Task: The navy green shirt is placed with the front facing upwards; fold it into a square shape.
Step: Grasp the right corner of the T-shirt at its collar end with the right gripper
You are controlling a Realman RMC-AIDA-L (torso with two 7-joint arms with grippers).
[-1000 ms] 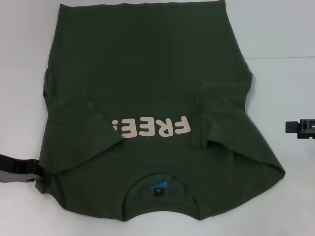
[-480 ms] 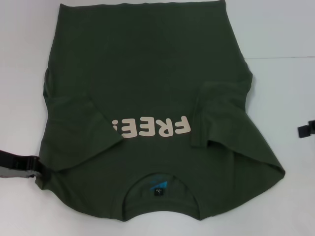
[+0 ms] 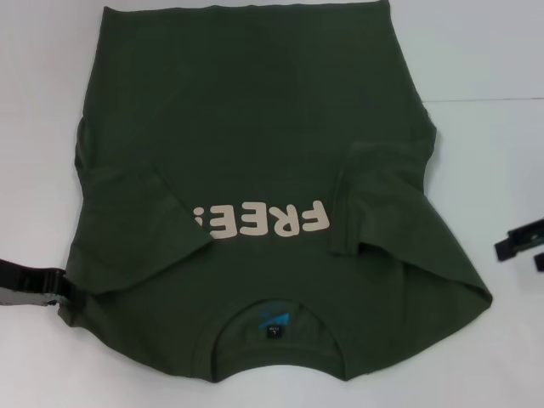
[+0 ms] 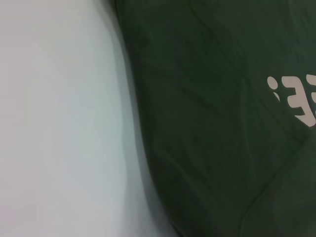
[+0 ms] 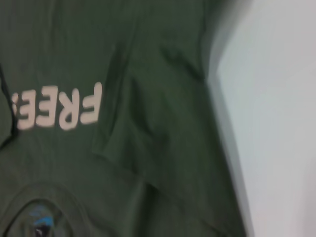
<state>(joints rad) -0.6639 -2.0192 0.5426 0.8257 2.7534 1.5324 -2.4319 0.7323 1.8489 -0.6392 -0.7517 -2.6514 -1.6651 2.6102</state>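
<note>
The navy green shirt [image 3: 255, 170] lay print-up on the table [image 3: 484, 68], sleeves folded in; left gripper [image 3: 34, 285] at its shoulder edge, right gripper [image 3: 520, 242] apart, finger state unclear; a one-sided pull risked skewing the fold.

Navy green shirt [image 4: 212, 123]: dark olive fabric filling the frame from about 12 o'clock round through 3 to 6 o'clock. Surface lies flat with faint diagonal creases and a fold line running toward 5 o'clock. Edge curves from 12 o'clock down to 6 o'clock, casting a soft shadow on the table.

Cream print [image 4: 297, 98]: part of the lettering, at 3 o'clock, cut off by the frame edge.

White table [image 4: 54, 128]: bare surface occupying the 7 to 11 o'clock side, touching the shirt's edge.
</note>
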